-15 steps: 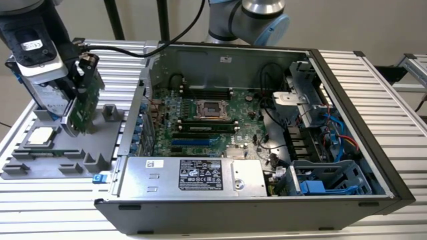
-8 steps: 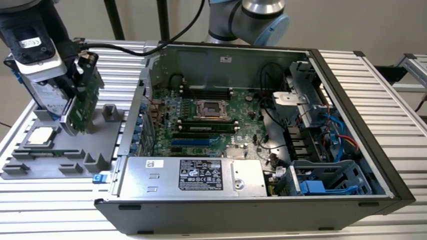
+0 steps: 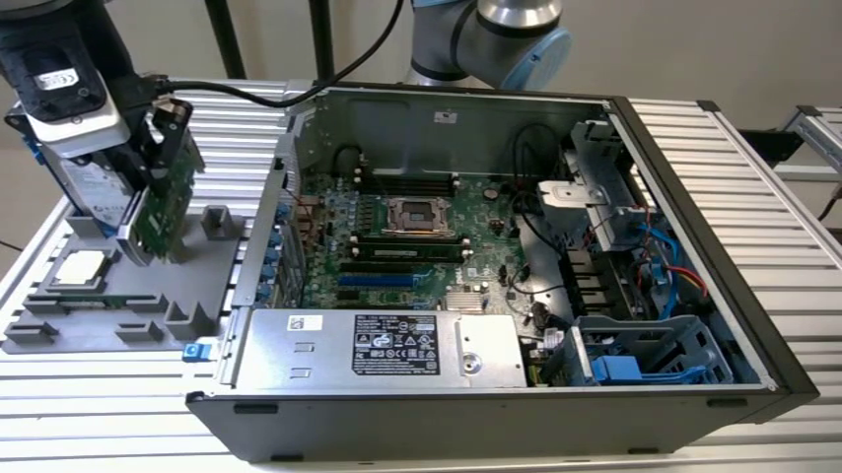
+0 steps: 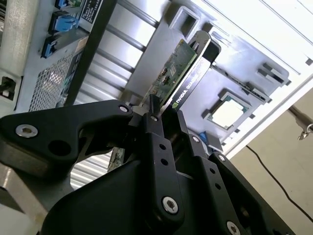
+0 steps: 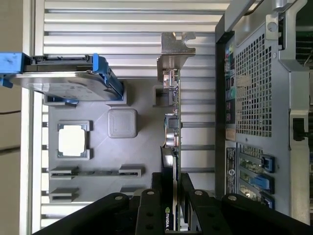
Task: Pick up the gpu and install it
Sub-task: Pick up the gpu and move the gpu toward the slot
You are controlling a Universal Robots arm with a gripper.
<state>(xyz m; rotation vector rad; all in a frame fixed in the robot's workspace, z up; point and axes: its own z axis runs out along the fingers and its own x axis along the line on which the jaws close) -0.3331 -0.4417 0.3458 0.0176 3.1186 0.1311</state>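
hand (image 4: 164, 110) closed on the gpu (image 3: 158, 212), card held above the grey tray (image 3: 79, 330)

it pinches the card's upper edge so the card hangs upright, bracket end free, ready to carry. this is on the table (image 3: 736, 158) at the exterior view's left of the open computer case (image 3: 394, 424). the card is edge-on in the first wrist view, and i cannot tell whether its lower edge is clear of the tray.

You'll find white lettering on the black cooler edge of the flat green circuit card (image 4: 176, 76), and a white printed label (image 3: 394, 345) on the silver metal power-supply box (image 3: 283, 345)
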